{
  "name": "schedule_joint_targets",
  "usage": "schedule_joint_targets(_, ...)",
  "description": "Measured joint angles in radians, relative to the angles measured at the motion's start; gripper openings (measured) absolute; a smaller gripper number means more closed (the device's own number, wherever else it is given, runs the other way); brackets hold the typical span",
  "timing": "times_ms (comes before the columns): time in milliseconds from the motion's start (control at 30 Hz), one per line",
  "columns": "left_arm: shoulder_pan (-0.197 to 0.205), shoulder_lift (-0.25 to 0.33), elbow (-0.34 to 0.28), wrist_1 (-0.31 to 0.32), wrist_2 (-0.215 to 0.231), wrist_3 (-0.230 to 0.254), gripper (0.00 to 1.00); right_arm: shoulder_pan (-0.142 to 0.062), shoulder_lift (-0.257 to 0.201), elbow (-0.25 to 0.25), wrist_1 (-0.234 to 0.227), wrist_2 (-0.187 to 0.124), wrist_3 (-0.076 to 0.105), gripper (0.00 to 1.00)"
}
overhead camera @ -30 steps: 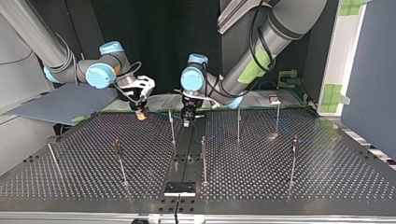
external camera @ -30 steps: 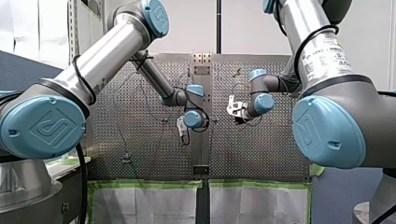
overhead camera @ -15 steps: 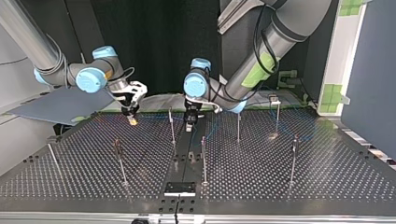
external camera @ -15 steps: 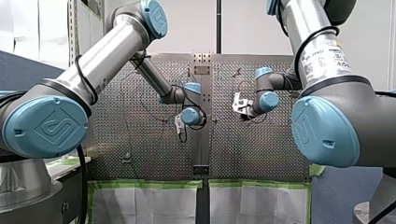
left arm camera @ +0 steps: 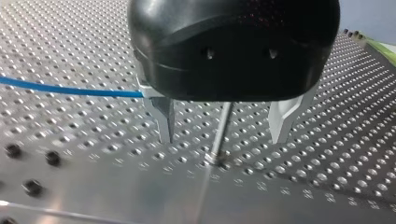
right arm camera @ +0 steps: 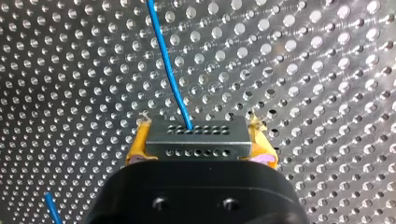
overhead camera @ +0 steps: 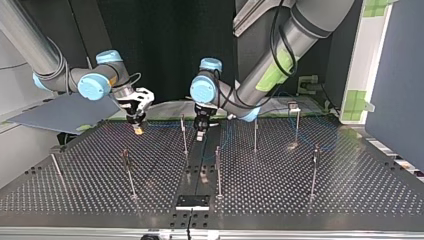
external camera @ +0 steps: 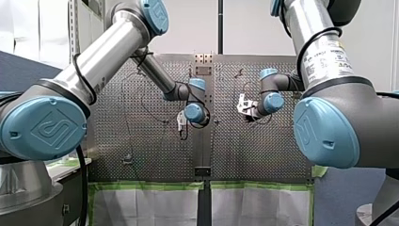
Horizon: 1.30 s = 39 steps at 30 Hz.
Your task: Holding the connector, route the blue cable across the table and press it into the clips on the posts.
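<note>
Our right gripper (overhead camera: pixel 138 126) squeezes the connector (right arm camera: pixel 196 141), and the blue cable (right arm camera: pixel 169 74) runs from it over the table (right arm camera: pixel 327 70). Our left gripper (left arm camera: pixel 223 131) is wide apart with a post (left arm camera: pixel 216 148) beyond its fingers. If we pull too hard, the cable could slip past the post

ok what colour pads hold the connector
Yellow pads clamp the connector; clearest in the right wrist view.
</note>
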Motion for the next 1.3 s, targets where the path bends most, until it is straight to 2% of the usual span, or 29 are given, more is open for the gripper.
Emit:
schedule_joint_targets(267, -0.033, 0.048, 0.0, -0.073, -0.031, 0.038, 1.0, -0.009, 0.001, 0.001, 0.003, 0.0, 0.001, 0.0)
schedule_joint_targets(467, -0.067, 0.051, -0.002, -0.124, -0.079, 0.078, 1.0, -0.012, 0.002, 0.002, 0.004, -0.001, 0.0, 0.0)
schedule_joint_targets(733, -0.106, 0.052, -0.002, -0.191, -0.137, 0.098, 1.0, -0.021, 0.002, 0.002, 0.005, -0.002, 0.0, 0.0)
schedule_joint_targets(900, -0.148, 0.052, 0.004, -0.209, -0.148, 0.078, 1.0, -0.027, 0.003, 0.002, 0.005, -0.002, -0.001, 0.0)
schedule_joint_targets(1167, -0.216, 0.041, 0.039, -0.155, -0.179, 0.013, 1.0, -0.041, 0.002, 0.002, 0.019, -0.002, -0.006, 0.0)
schedule_joint_targets(1300, -0.236, 0.013, 0.07, -0.155, -0.183, -0.02, 1.0, -0.045, 0.003, 0.002, 0.03, -0.001, -0.009, 0.0)
